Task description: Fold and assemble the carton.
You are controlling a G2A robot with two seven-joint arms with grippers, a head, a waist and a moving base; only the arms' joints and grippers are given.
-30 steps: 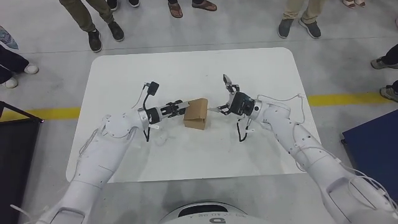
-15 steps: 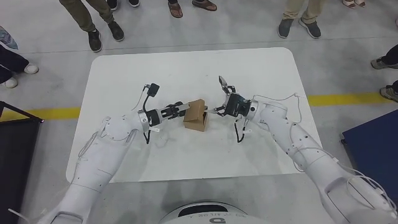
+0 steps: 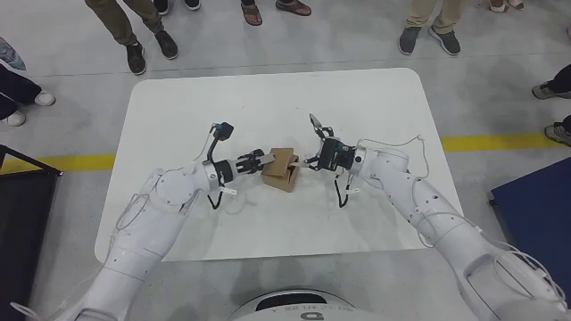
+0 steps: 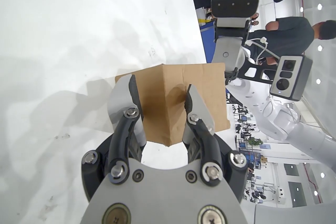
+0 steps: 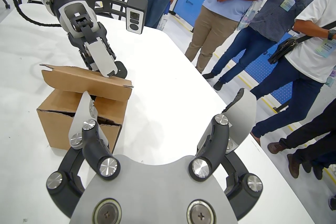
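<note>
Top view: carton sitting mid-surface; left hand and right hand flanking it closely.
Left wrist view: left hand spreading, fingers straddling carton's folded edge.
Right wrist view: right hand gaping wide, one finger touching carton's flap; left hand's finger pressing on top flap.

The box is blocking the middle of the desk, the left end effector crowding one side and the right end effector the other. Bare desk surface is lying open all around them.

Small brown carton stands upright, one top flap partly folded.
</note>
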